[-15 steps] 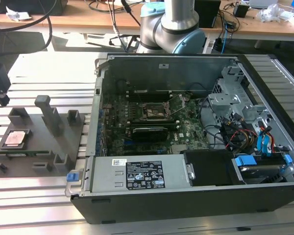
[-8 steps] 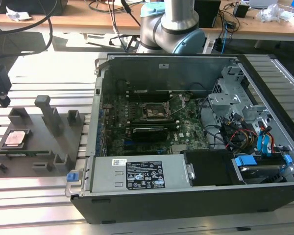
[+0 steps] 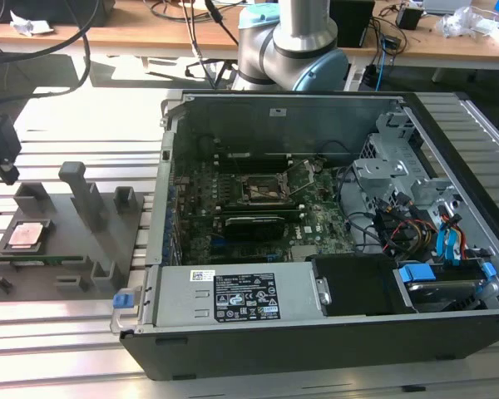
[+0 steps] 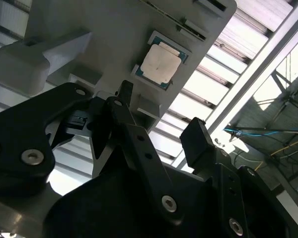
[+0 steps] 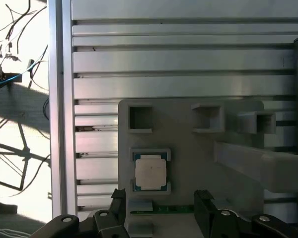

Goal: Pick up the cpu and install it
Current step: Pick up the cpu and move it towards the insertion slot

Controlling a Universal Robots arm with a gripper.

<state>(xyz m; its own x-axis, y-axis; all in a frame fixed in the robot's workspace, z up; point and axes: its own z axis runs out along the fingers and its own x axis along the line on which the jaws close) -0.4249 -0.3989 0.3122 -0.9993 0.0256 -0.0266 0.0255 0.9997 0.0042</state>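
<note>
In the exterior view we see the cpu (image 3: pixel 29 235) on a grey holder (image 3: pixel 71 245) at the exterior view's left. In the second wrist view the jaws gape wide, empty; in the first wrist view the cpu (image 5: pixel 150 171) lies near them, untouched.

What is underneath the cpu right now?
The cpu lies flat in a framed pocket of the grey holder plate, which rests on the slotted metal table. The pocket floor and the chip's underside are covered.
</note>
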